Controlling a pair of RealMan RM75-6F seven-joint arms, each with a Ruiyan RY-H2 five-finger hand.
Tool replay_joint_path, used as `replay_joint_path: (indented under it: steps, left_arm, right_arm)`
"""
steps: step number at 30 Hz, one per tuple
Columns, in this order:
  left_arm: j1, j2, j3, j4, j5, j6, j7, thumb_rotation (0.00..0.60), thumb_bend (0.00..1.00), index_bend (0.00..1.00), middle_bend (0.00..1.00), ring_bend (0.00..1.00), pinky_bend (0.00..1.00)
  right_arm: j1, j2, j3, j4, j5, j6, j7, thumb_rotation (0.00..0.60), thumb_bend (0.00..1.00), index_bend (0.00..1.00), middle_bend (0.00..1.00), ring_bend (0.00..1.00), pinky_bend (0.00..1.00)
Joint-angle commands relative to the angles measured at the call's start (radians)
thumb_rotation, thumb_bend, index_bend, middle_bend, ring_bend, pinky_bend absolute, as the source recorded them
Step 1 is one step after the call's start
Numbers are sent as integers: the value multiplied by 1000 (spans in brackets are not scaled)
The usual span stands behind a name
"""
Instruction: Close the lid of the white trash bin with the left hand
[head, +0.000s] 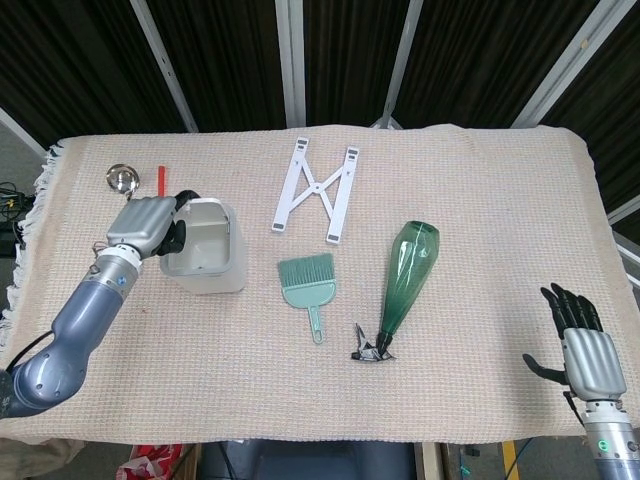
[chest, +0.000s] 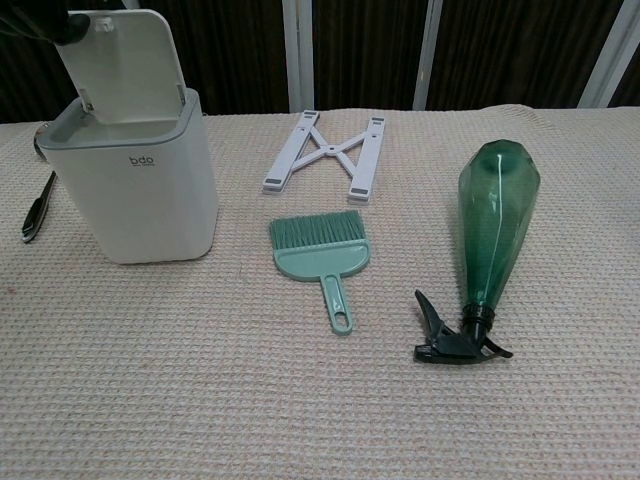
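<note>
The white trash bin (head: 206, 262) (chest: 138, 190) stands at the table's left, its lid (head: 200, 207) (chest: 125, 60) raised but tipped a little toward the opening. My left hand (head: 150, 224) sits against the bin's left side at lid height. Its dark fingertips (chest: 76, 24) touch the lid's top left corner, and it holds nothing. Most of that hand lies outside the chest view. My right hand (head: 585, 350) hovers off the table's near right corner, fingers spread and empty.
A ladle (head: 122, 180) (chest: 37, 212) and a red stick (head: 160, 178) lie behind and left of the bin. A white folding stand (head: 315, 190), a green hand brush (head: 308, 285) and a green spray bottle (head: 405, 278) lie to the bin's right.
</note>
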Motion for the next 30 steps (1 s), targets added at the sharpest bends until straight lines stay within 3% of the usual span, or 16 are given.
replay_joint_path:
  steps: [1,17,30]
  left_arm:
    - [12,39,11,-53,31,-10,-15,600,750,216,1000,923,968]
    - [61,169,92,-186,154,-86,-48,600,754,254,1000,924,968]
    - [74,135,162,-168,221,-82,-63,600,754,254,1000,924,968]
  right_arm:
    - [-1,1,0,-2,1,0,1,600,227,0,0,0,0]
    - [3,1,-2,-11,3,-10,2,600,228,0,0,0,0]
    - [1,4,-4,-19,-1,-7,0,600,228,0,0,0,0]
